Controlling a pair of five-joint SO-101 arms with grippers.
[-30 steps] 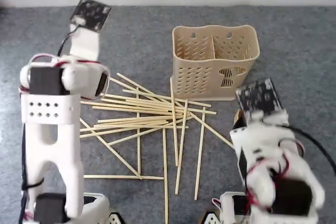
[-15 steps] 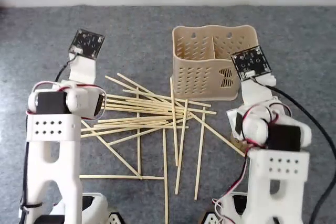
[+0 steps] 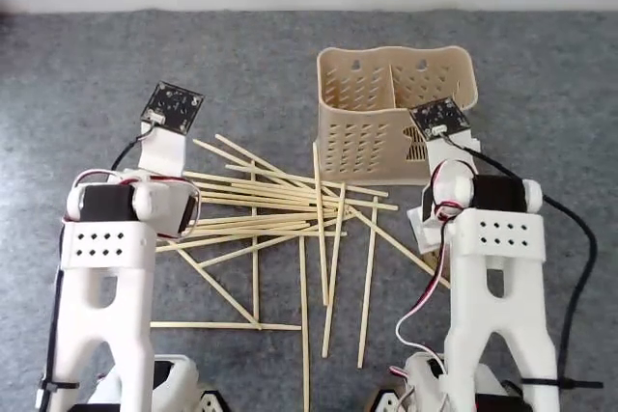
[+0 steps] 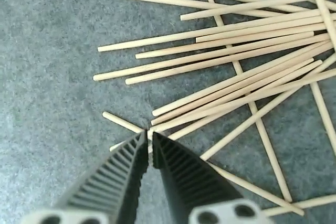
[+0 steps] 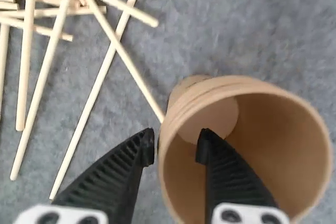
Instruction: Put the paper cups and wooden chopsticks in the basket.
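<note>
Black ribbed left gripper (image 4: 149, 144), jaws pressed together on nothing, hangs over wooden chopsticks (image 3: 290, 209) scattered mid-frame. The right gripper (image 5: 176, 141), jaws parted, straddles a paper cup's (image 5: 262, 140) wall near the beige basket (image 3: 367, 142), upper right.

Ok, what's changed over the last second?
The left arm drew back toward its base, bringing the left end effector, shut and empty, over the ends of the chopsticks. The right arm lowered beside the basket; the right end effector now straddles the paper cup rim. Chopsticks and basket stayed put.
</note>
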